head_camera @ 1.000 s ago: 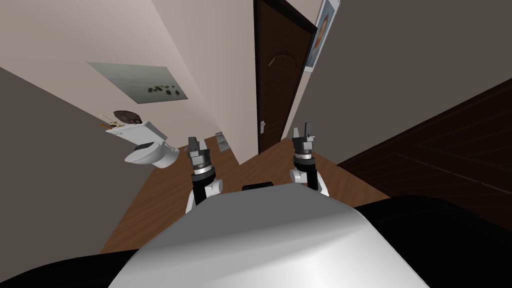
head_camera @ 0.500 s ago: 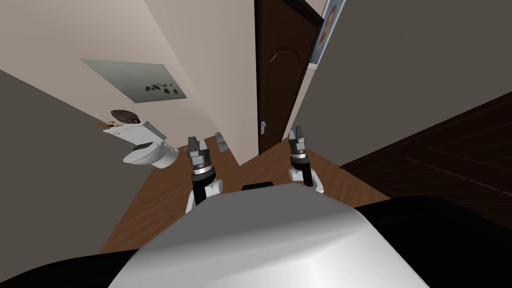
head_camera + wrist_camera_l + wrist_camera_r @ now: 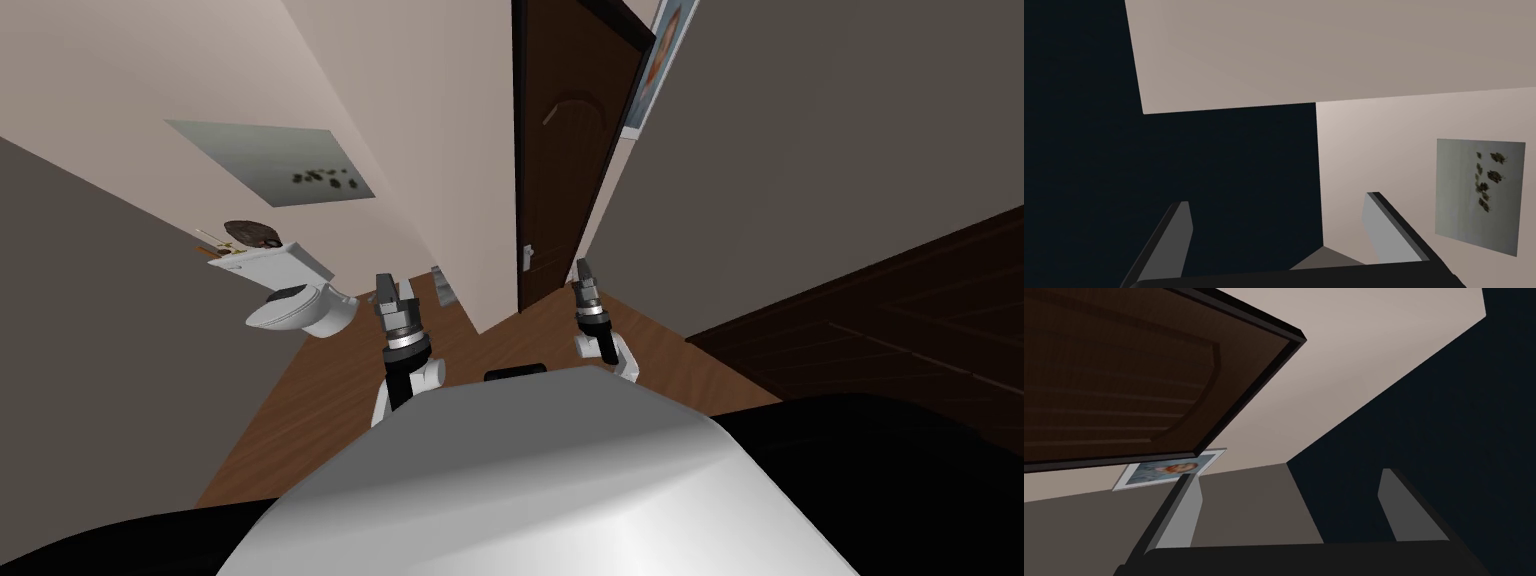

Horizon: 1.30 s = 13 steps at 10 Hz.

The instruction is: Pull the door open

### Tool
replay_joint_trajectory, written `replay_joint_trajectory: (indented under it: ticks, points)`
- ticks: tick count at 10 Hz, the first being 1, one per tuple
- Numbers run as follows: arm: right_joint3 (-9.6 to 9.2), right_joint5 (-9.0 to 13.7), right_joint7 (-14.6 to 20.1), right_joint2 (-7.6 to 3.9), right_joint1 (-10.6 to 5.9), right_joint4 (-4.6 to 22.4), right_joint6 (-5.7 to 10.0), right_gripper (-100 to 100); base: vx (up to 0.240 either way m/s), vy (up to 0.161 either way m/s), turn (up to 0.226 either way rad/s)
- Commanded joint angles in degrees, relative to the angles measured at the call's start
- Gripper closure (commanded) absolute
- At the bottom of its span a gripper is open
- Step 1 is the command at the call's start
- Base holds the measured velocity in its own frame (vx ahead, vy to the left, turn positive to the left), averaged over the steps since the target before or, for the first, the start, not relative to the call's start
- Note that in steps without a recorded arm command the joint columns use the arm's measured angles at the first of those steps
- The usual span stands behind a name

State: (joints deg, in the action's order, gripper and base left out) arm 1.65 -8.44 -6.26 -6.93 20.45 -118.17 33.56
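The dark brown door [image 3: 560, 150] stands ahead, its handle [image 3: 527, 253] ungrasped, so the whole pull is left to do. The right gripper [image 3: 584, 266] hangs short of it, fingers spread and empty; the left gripper [image 3: 389, 285] is spread too

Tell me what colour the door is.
Dark brown; the door shows best in the head view.

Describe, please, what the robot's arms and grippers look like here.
The left arm and right arm have dark forearms with a pale ring and white joint shells. The left gripper and right gripper are alike: a dark box carrying two thin, flat, light grey blade fingers with darker edges. No cables or markings show.
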Motion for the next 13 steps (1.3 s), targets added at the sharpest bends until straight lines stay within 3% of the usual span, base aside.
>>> replay_joint_trajectory:
  ticks: [1,3,4,8,9,11,12,13]
  points:
    - [-0.19,-1.1,-1.6,-0.56,-1.15,2.8,0.57,-100,0.097,-0.017,0.021]
    - [-0.12,-2.4,-3.2,-1.55,-2.79,6.2,1.16,-100,0.099,-0.02,0.029]
    - [-0.12,-2.4,-3.2,-1.55,-2.79,6.5,1.16,-100,0.058,-0.017,0.008]
    - [0.05,-5.1,-6.8,-3.65,-6.33,13.7,2.45,-100,0.076,-0.022,0.027]
    - [0.05,-5.1,-6.8,-3.65,-6.33,14.3,2.45,-100,0.07,-0.014,0.011]
    - [0.13,-6.5,-8.7,-4.74,-8.18,18.2,3.11,-100,0.065,-0.02,0.022]
    - [0.13,-6.5,-8.7,-4.74,-8.18,18.4,3.11,-100,0.061,-0.016,0.015]
    - [0.17,-7.2,-9.6,-5.29,-9.11,20.5,3.45,-100,0.057,-0.012,0.013]
